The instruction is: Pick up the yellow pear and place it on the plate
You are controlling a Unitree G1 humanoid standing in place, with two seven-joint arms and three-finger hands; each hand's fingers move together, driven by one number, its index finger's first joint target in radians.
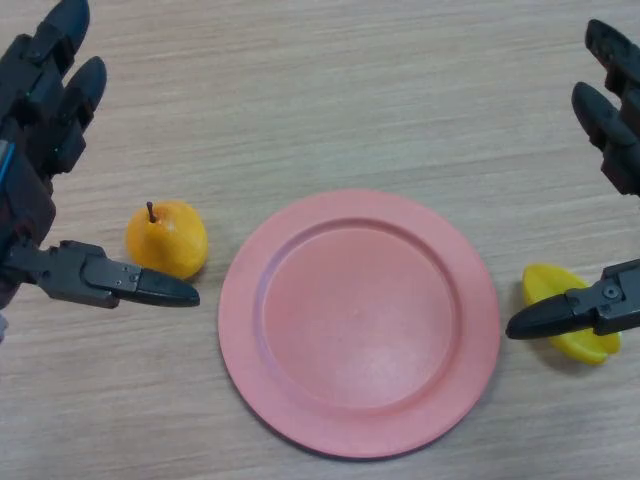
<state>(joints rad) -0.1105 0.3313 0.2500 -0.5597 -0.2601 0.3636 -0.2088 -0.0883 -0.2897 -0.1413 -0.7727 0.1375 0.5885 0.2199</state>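
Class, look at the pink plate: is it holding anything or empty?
Empty. The plate shows only bare pink surface; the yellow pear sits on the table to its left, apart from the rim.

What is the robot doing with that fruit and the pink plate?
It wants to put the yellow pear on the pink plate, but it has not picked it up yet. The pear sits on the table, left of the plate, which holds nothing. The left hand is open beside the pear, its thumb in front of it. The right hand is open near another yellow thing on the plate's other side.
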